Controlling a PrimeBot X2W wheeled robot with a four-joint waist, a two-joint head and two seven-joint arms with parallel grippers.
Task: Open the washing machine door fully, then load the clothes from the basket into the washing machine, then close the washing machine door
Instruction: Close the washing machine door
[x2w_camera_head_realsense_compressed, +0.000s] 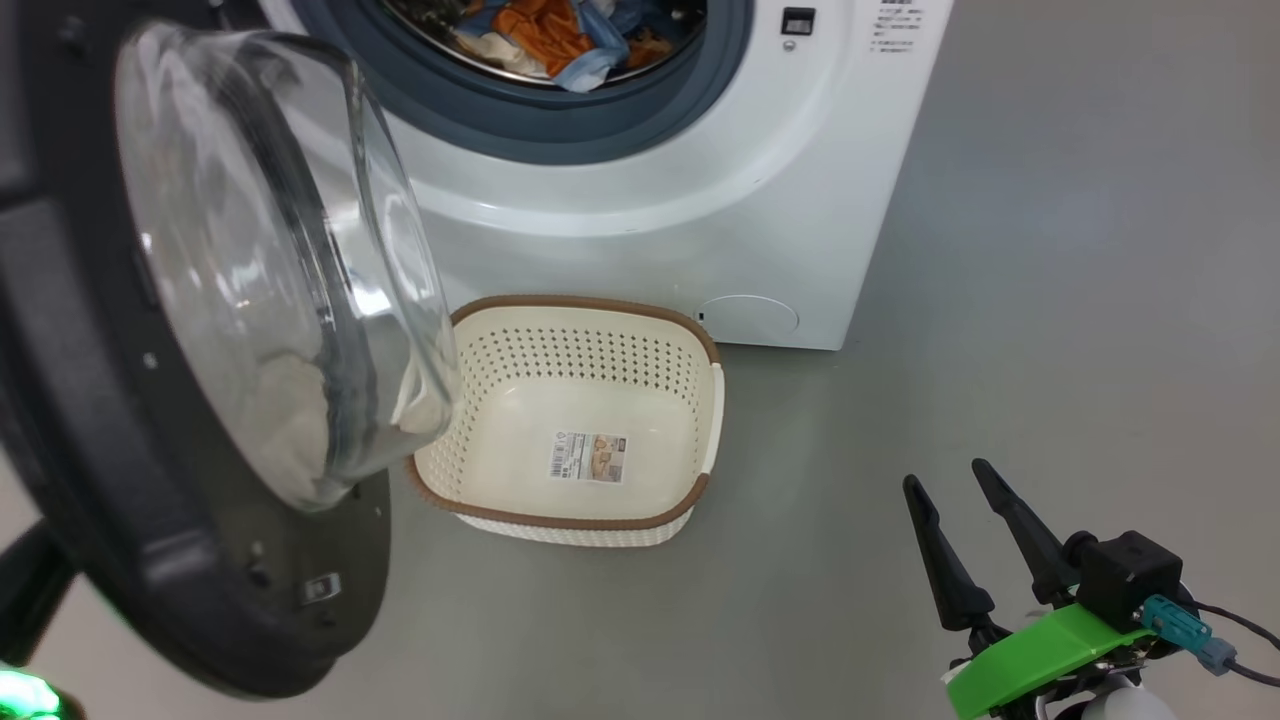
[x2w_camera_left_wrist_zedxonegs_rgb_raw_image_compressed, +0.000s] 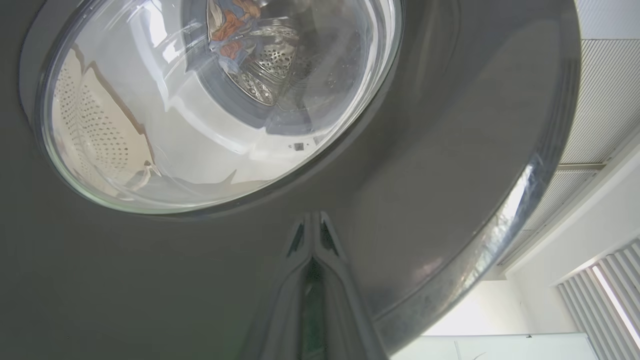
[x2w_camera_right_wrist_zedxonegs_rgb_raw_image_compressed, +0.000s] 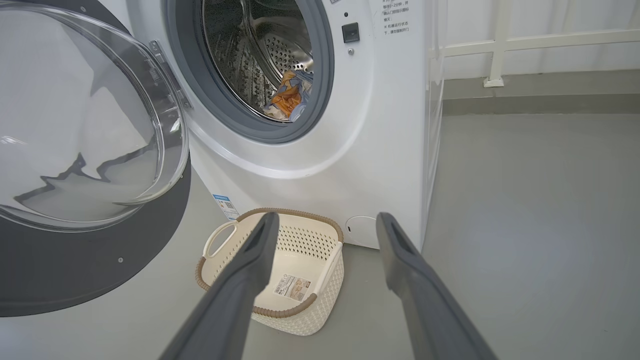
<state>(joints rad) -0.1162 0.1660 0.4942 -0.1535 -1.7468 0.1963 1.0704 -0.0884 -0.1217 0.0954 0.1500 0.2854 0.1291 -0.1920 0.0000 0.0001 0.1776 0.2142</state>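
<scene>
White all over on the washing machine (x2w_camera_head_realsense_compressed: 720, 200), with a slate blue-grey rubber ring (x2w_camera_head_realsense_compressed: 560, 135) round its mouth. Inside, the clothes (x2w_camera_head_realsense_compressed: 555, 35) flash bright orange, light blue and a bit of cream against the silvery, hole-dotted drum (x2w_camera_right_wrist_zedxonegs_rgb_raw_image_compressed: 260, 55). The washing machine door (x2w_camera_head_realsense_compressed: 130, 560) — glossy black surround, colourless glass. The basket (x2w_camera_head_realsense_compressed: 585, 350) is cream-white, its walls peppered with rows of small holes, topped by a brown woven-look rim (x2w_camera_head_realsense_compressed: 590, 300). Pale grey floor (x2w_camera_head_realsense_compressed: 1050, 300). The right gripper (x2w_camera_head_realsense_compressed: 945, 473) shows black fingers (x2w_camera_head_realsense_compressed: 953, 570) on a lime-green bracket (x2w_camera_head_realsense_compressed: 1040, 655) — teal plug (x2w_camera_head_realsense_compressed: 1180, 622) beside it.

Right pincer (x2w_camera_head_realsense_compressed: 945, 474): dark tapered fingers (x2w_camera_head_realsense_compressed: 948, 565), bright green bracket (x2w_camera_head_realsense_compressed: 1040, 650), teal plug (x2w_camera_head_realsense_compressed: 1175, 620)
</scene>
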